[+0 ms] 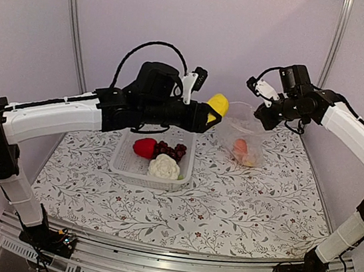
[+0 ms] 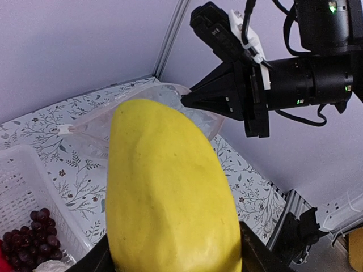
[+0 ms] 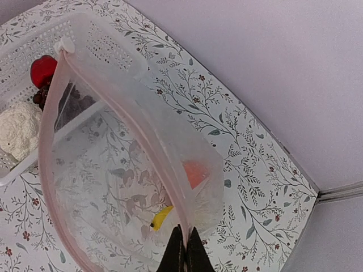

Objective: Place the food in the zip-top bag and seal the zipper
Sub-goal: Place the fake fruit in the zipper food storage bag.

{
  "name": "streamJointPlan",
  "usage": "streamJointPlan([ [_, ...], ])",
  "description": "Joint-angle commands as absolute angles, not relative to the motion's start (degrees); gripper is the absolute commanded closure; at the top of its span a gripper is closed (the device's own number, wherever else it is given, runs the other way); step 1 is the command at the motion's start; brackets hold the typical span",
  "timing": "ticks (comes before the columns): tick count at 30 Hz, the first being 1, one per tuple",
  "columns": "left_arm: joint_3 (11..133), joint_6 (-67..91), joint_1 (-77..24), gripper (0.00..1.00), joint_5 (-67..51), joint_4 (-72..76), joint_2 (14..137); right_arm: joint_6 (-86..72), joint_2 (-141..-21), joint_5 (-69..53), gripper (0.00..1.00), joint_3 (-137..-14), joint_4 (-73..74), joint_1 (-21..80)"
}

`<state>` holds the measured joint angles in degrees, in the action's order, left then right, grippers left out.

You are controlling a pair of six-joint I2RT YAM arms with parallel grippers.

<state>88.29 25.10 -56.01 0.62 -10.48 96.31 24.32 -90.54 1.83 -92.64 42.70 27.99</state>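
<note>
Beside bag [image 1: 244, 136], yellow food [image 1: 218, 103] (left tool [image 1: 212, 112]).

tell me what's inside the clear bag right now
Inside the zip-top bag lie an orange piece and a yellow piece near its bottom. Whether more sits beneath them is hidden by crinkled plastic.

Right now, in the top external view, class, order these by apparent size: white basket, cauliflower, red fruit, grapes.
Largest: white basket.
Next: cauliflower.
Then red fruit and grapes, too alike to rank.
</note>
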Motion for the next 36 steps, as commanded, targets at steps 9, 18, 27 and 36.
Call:
streamJointPlan([
  [9, 94.79, 26.14, -58.85, 0.56, -5.07, -12.53, 103.7, 21.09, -90.19, -12.44, 1.0, -91.37, 42.04, 27.86],
  [18, 105.37, 26.99, -59.64, 0.57, -5.74, -19.81, 111.63, 21.44, -89.54, -13.69, 1.0, -86.93, 38.66, 29.0],
  [27, 113.27, 32.03, -58.5, 0.57, -7.29, -27.38, 117.75, 21.34, -86.0, -13.32, 1.0, -84.53, 37.48, 29.09],
  [36, 113.22, 43.35, -53.77, 0.54, -6.7, -27.92, 119.17, 21.59, -82.44, -14.17, 1.0, -81.72, 36.65, 29.09],
])
